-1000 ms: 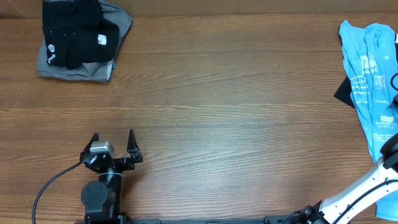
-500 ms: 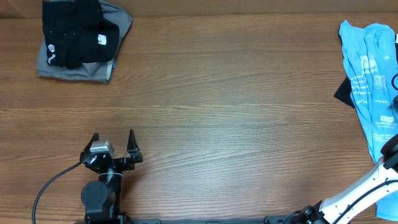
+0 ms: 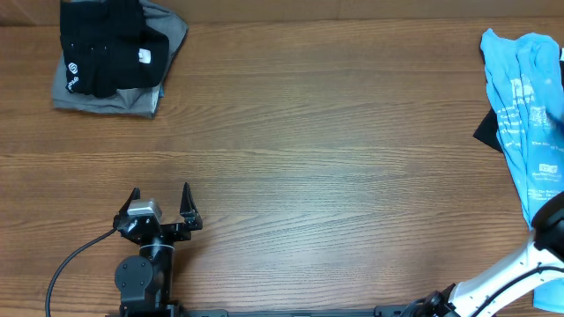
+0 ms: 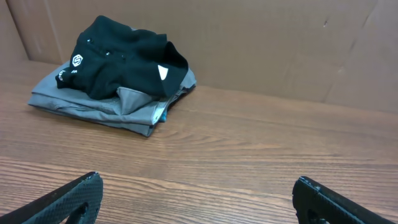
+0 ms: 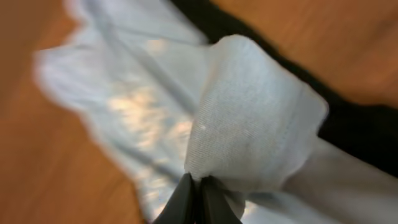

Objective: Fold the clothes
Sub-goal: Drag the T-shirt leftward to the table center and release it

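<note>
Tabletop [image 3: 308, 150], wood-grained, carries stacked clothes [image 3: 115, 57]; brown wall [image 4: 280, 43] behind.

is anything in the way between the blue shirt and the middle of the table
Nothing visible. The right pincer is shut on the shirt at the right edge; the table is bare from there to the middle. The pile lies far left, the left pincer front left.
</note>
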You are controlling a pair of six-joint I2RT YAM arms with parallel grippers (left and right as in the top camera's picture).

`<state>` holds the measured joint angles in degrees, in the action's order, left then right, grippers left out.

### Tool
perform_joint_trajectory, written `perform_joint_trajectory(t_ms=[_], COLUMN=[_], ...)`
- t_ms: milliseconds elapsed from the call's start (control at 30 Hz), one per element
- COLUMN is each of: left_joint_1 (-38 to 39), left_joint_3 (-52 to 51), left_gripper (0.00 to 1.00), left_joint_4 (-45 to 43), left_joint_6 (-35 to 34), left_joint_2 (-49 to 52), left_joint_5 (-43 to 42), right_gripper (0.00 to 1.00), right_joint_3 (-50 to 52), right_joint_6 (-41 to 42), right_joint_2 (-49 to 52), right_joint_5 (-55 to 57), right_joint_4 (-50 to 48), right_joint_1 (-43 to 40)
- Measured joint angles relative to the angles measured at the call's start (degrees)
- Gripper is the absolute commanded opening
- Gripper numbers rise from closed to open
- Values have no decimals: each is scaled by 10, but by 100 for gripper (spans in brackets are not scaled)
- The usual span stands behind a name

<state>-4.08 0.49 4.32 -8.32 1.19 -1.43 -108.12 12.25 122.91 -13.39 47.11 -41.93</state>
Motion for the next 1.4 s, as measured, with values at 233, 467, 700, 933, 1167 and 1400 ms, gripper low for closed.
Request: perform_joint_trajectory(t_ms=[233, 467, 700, 933, 1167, 1400], left_joint_1=[0, 0, 0, 0, 0, 0], left_joint_3=[0, 0, 0, 0, 0, 0], left_gripper=[100, 100, 100, 100, 100, 100], left_joint_4=[0, 0, 0, 0, 0, 0], left_joint_6=[0, 0, 0, 0, 0, 0], left_joint_2=[0, 0, 0, 0, 0, 0], left_joint_5=[0, 0, 0, 0, 0, 0], right_gripper=[4, 4, 4, 28, 68, 99], right_joint_3=[-4, -4, -4, -4, -4, -4], right_joint_6=[10, 12, 12, 23, 27, 26], right_joint_2=[-15, -15, -15, -15, -16, -54], right_joint_5=[-49, -72, -76, -78, -32, 21], right_joint_4=[7, 9, -34, -118, -118, -19], right_joint_1=[126, 305, 515, 738, 833, 786])
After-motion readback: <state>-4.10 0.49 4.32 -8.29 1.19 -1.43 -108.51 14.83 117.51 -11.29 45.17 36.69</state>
